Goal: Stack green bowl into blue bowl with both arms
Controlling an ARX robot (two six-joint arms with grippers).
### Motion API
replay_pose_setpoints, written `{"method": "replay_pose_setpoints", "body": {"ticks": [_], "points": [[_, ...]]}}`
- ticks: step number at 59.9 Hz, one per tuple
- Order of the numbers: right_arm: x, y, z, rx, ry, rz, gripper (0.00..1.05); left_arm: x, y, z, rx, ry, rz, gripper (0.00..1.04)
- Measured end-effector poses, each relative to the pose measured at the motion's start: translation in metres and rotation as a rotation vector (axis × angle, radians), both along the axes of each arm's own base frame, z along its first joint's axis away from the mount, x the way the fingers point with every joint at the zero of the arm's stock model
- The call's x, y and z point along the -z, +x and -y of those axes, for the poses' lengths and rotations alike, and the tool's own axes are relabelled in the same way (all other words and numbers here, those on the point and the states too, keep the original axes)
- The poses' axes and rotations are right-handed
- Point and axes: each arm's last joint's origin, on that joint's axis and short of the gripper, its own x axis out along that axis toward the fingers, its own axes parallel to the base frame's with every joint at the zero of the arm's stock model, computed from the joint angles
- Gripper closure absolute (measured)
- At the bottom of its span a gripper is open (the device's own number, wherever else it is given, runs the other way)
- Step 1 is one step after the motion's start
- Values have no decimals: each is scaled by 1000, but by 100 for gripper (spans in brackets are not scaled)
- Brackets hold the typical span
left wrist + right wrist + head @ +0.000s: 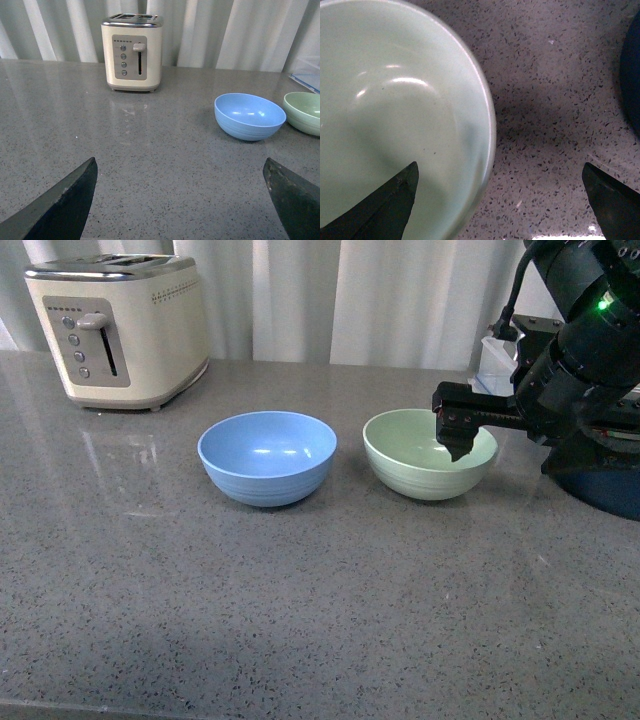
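The green bowl [428, 454] stands upright on the grey counter, right of the blue bowl [267, 457]; a small gap separates them. My right gripper [456, 436] is open and hangs over the green bowl's right rim. In the right wrist view one finger is over the bowl's inside [395, 125] and the other over the counter, so the jaws straddle the rim. My left gripper [180, 200] is open and empty, low over bare counter; it does not show in the front view. The left wrist view shows the blue bowl [249, 116] and part of the green bowl [305, 112] far off.
A cream toaster [118, 328] stands at the back left, also in the left wrist view [131, 52]. A dark navy pot [612, 485] sits right of the green bowl, close behind my right arm. A clear container [495, 365] stands behind it. White curtains close the back.
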Motion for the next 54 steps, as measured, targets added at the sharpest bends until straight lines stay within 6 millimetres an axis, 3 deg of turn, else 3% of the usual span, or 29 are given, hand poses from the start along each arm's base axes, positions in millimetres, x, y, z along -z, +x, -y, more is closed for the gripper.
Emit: {"method": "replay_pose_setpoints", "body": {"ticks": [4,8,18,37,42,54], "points": [[2,4,1,13,-3,3,11,0,0,0,0,0,0,7],[3,6,2,19,-5,3,19,0,0,0,0,0,0,7],[10,12,1,27,-1,-1,51,0,0,0,0,0,0,7],[13,18,0,36,3,3,97,0,0,0,0,0,0,7],[9,19,-1,38,12,23,104,0,0,0,0,0,0,7],[-3,13,-4,28,-11,90,104,0,0,0,0,0,0,7]]}}
